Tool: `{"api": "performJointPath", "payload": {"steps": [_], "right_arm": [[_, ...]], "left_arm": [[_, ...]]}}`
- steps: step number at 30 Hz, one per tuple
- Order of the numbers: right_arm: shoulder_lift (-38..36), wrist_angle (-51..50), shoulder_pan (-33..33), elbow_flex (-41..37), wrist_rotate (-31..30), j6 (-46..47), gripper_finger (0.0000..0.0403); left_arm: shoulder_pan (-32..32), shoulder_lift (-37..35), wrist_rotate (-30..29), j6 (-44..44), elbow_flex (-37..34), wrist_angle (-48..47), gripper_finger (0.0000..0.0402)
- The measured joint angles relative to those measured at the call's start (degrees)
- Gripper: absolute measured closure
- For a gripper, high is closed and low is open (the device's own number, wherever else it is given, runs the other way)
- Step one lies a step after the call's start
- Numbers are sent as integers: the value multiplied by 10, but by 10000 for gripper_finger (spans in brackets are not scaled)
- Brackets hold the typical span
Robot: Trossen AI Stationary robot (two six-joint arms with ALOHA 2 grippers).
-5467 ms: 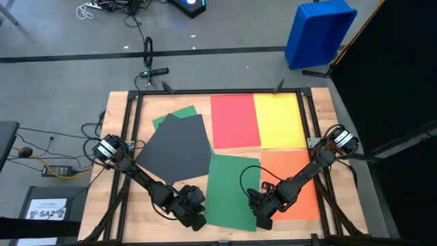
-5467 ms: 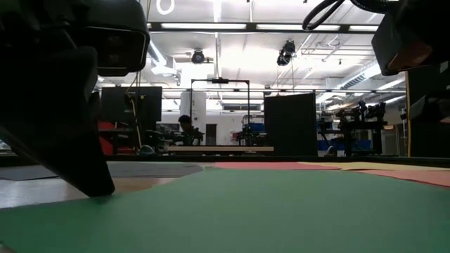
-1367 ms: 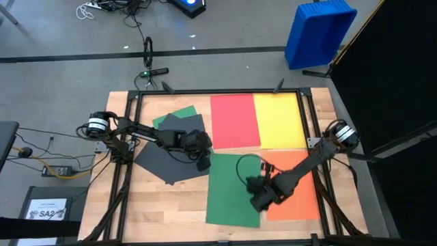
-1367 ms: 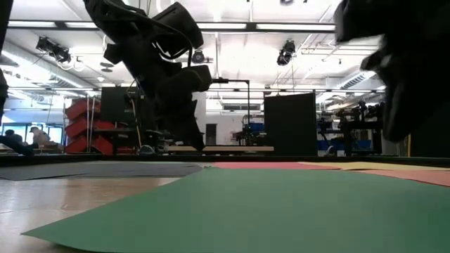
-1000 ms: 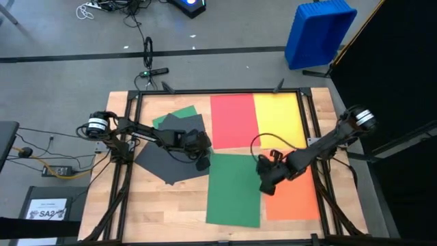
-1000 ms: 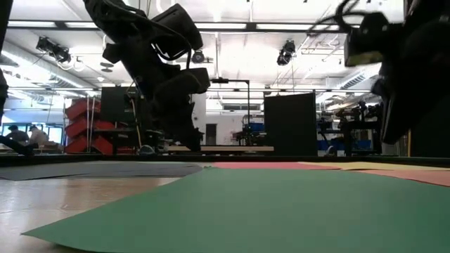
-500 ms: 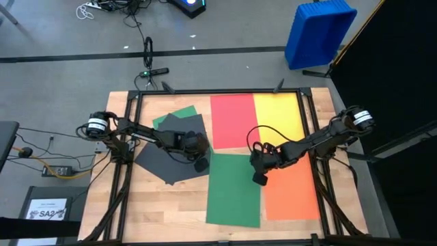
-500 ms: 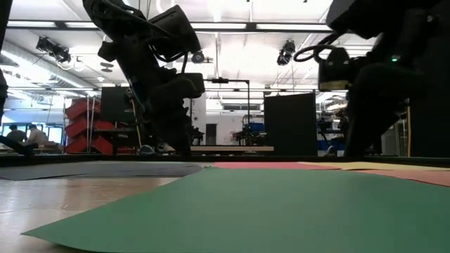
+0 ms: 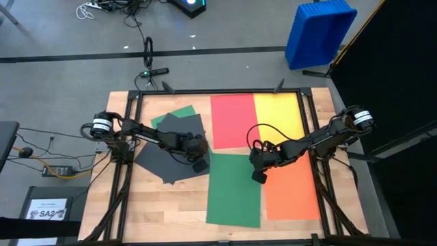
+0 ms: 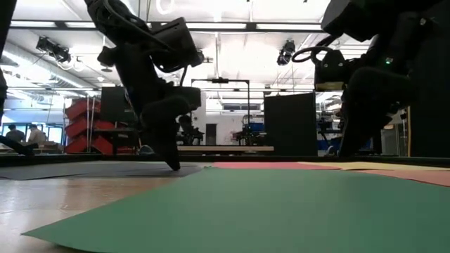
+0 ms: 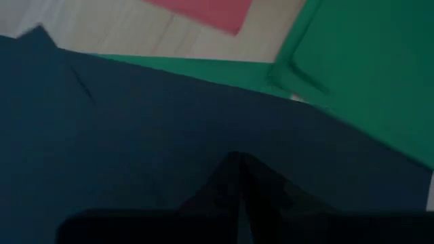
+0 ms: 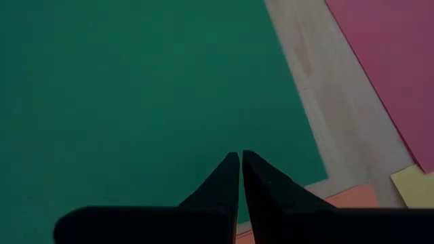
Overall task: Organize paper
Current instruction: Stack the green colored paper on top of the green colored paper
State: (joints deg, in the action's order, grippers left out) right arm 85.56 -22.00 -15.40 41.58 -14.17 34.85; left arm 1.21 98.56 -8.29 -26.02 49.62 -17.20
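Two arms work a table (image 9: pixel 116 205) spread with coloured paper. At centre frame in the high view, the left gripper (image 9: pixel 199 165), jaws pressed together and holding nothing, points down at the lower right corner of the two overlapping black sheets (image 9: pixel 174 150), which lie tilted over a partly hidden green sheet (image 9: pixel 179 113) at upper left. The right gripper (image 9: pixel 259 177), jaws likewise together and empty, sits at the right edge of the big green sheet (image 9: pixel 233 195), beside the orange sheet (image 9: pixel 290 188). Red (image 9: pixel 234 120) and yellow (image 9: pixel 278 119) sheets lie squared side by side across the top. The black sheets run askew to that row, and they lie up and left of the left jaws, so the left arm seems nearer for straightening them.
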Motion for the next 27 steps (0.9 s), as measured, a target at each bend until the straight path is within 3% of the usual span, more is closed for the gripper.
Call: {"api": "performJointPath", "payload": {"steps": [12,17,22,27], "right_arm": [[0,-5,0,0,3,0,403],[-2,-10,0,7,3,-1,403],[-16,-16,0,15,4,2,403],[-19,-84,5,15,27,10,403]], "left_arm": [[0,-64,2,-17,-8,-108,402],[1,-98,-14,-30,-5,-54,402],[1,-84,-16,-27,-4,20,402],[2,-52,-6,-29,-5,62,402]]}}
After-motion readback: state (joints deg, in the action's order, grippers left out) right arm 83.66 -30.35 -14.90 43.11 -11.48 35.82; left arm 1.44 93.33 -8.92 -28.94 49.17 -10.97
